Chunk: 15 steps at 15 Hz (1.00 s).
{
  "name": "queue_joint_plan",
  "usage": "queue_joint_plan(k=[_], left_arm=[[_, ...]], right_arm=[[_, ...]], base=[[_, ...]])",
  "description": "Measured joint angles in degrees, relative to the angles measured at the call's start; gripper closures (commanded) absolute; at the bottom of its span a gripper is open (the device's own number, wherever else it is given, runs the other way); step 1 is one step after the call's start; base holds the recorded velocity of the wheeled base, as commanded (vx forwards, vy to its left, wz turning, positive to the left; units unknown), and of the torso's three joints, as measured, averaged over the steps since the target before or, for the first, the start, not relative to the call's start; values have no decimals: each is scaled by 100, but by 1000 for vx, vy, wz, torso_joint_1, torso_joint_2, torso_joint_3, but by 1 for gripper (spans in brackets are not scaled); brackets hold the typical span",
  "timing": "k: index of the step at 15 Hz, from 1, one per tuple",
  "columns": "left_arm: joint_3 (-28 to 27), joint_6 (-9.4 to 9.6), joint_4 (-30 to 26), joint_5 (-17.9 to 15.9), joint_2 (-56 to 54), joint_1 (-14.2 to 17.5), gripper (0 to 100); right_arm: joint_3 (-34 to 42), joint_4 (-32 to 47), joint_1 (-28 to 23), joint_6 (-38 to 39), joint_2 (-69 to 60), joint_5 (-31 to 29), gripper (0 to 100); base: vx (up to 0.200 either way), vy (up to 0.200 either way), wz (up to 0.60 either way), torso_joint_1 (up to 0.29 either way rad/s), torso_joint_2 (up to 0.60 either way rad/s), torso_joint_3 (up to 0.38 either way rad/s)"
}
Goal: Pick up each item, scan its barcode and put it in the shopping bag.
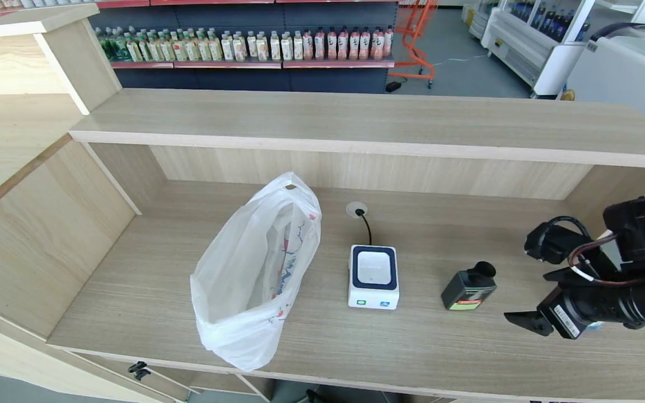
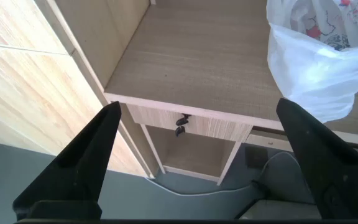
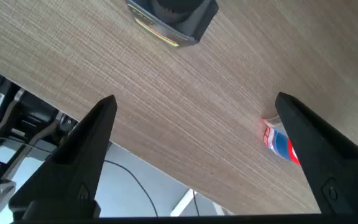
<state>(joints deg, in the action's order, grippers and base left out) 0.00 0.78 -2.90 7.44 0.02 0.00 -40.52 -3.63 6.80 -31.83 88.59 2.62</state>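
A white plastic shopping bag (image 1: 249, 274) stands open on the left part of the wooden counter (image 1: 328, 347). The white and blue scanner (image 1: 373, 276) sits in the middle. To its right lies a small black bottle (image 1: 468, 288) with a coloured label. My right gripper (image 1: 535, 282) hovers open just right of the bottle, above the counter. In the right wrist view the bottle (image 3: 173, 18) lies beyond the open right gripper (image 3: 197, 155), and a red, white and blue item (image 3: 281, 142) lies beside one finger. My left gripper (image 2: 197, 162) is open and holds nothing, out in front of the counter.
A black cable (image 1: 365, 226) runs from the scanner to a grommet at the back. A raised shelf (image 1: 356, 120) overhangs the rear of the counter, with side walls left and right. A drawer handle (image 2: 180, 124) sits under the front edge.
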Motion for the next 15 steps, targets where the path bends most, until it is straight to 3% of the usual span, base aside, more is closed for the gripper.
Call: queue_joint_plan(k=[4, 9, 14, 15], left_arm=[[0, 0, 1, 0, 0, 0, 0], [0, 0, 1, 2, 0, 0, 0], [0, 1, 1, 0, 0, 0, 0], [0, 1, 0, 0, 0, 0, 0]], right_arm=[[-148, -532, 6, -756, 774, 139, 0], [-380, -1175, 44, -934, 1580, 205, 0], [-705, -1744, 361, -919, 2277, 717, 0], [-746, -1760, 428, -912, 2354, 752, 100]], base=[[0, 0, 0, 0, 0, 0], [0, 0, 0, 0, 0, 0], [0, 0, 0, 0, 0, 0], [0, 0, 0, 0, 0, 0]])
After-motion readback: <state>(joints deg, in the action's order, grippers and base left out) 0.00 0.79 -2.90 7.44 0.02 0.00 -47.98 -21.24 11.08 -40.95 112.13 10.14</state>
